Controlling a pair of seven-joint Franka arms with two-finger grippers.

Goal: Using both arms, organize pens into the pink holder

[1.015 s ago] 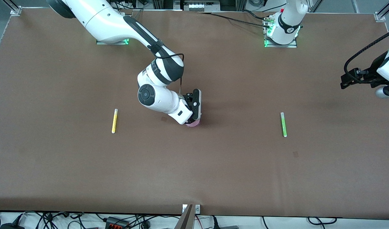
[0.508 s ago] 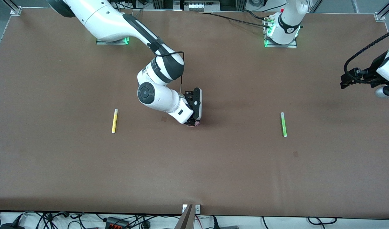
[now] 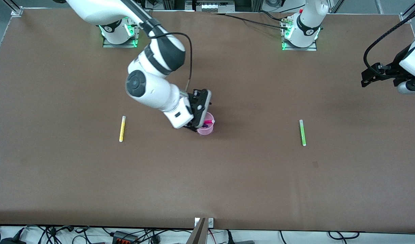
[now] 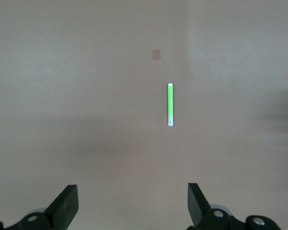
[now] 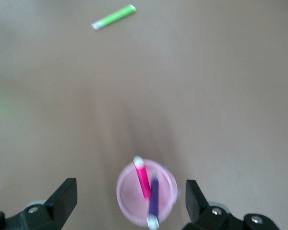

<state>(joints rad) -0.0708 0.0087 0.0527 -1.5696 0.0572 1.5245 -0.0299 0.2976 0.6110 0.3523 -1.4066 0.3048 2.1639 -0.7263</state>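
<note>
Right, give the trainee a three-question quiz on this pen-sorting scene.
1. True or false: the translucent pink plastic holder holds two pens.
2. Which slim pen lies toward the right arm's end of the table: A the yellow marker pen, B the light green marker pen?
3. The right tool over the holder is ____ .

Key: 1 true (magenta pen, dark purple pen); 2 A; 3 open.

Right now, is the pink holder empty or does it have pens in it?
Not empty: the pink holder stands upright with a magenta pen and a purple pen inside.
</note>
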